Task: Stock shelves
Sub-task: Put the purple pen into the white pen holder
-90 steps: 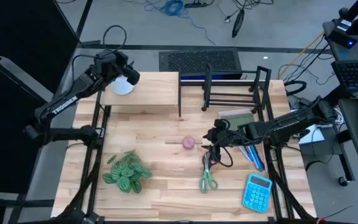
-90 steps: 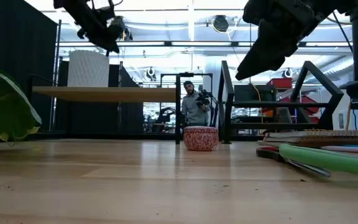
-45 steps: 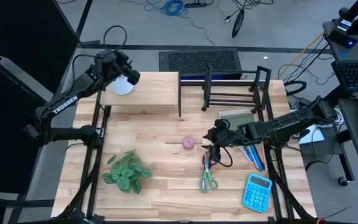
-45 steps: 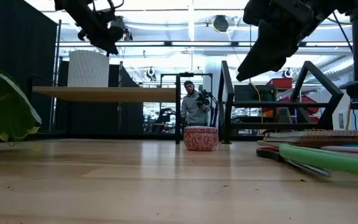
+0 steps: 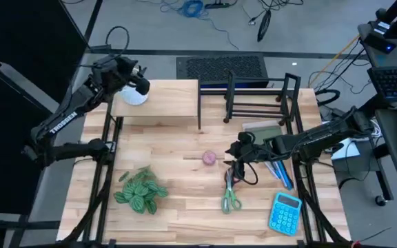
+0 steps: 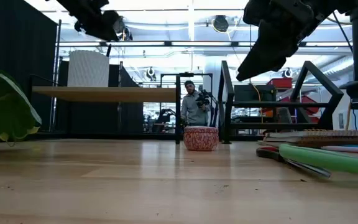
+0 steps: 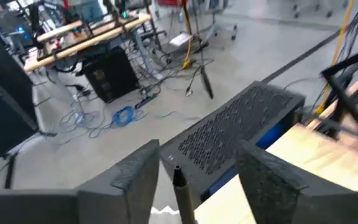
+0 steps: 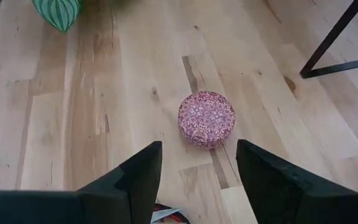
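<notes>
Two grippers, both with fingers apart and empty: the left gripper [image 5: 133,74] hangs above a white pot [image 5: 135,93] on the pale-wood shelf [image 5: 167,100]; the right gripper [image 5: 234,153] faces a pink tin [image 8: 206,119] near the black rack [image 5: 260,96], and should centre over it before closing.

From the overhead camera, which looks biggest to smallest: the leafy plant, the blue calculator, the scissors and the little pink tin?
1. Leafy plant
2. Blue calculator
3. Scissors: longer than the calculator but much thinner, so their order is unsure
4. Pink tin

Count: 2 shelves [image 5: 163,100], 1 tin [image 5: 209,158], 1 scissors [image 5: 231,196], 1 calculator [image 5: 284,213], 1 plant [image 5: 140,189], pens possibly 3 [image 5: 281,172].
</notes>
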You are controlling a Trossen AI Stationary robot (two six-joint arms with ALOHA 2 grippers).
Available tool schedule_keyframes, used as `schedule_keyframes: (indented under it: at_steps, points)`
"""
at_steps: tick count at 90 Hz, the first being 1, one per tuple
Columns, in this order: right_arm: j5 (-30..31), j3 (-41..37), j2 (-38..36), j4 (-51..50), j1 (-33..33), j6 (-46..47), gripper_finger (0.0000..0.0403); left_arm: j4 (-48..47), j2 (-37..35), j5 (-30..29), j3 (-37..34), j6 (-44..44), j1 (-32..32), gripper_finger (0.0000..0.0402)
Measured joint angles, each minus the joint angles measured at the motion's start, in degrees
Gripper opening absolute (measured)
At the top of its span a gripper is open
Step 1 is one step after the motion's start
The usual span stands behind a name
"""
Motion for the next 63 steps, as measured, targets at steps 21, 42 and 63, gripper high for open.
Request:
schedule_keyframes:
  at_steps: [21, 42, 63]
  points:
    - [0.01, 0.00, -1.31, -0.94, 0.00, -0.56, 0.0189, 4.63, -6.21, 2.93, 0.00, 0.05, -3.07, 0.0219]
    - [-0.21, 0.00, -6.02, -4.59, 0.00, -0.56, 0.0189, 8.87, -9.35, 14.36, 0.04, -0.05, -9.05, 0.0219]
    - [-3.84, 0.00, -10.71, -9.72, 0.70, -0.17, 0.0189, 8.79, -5.89, 17.87, 0.04, -0.81, -20.68, 0.0219]
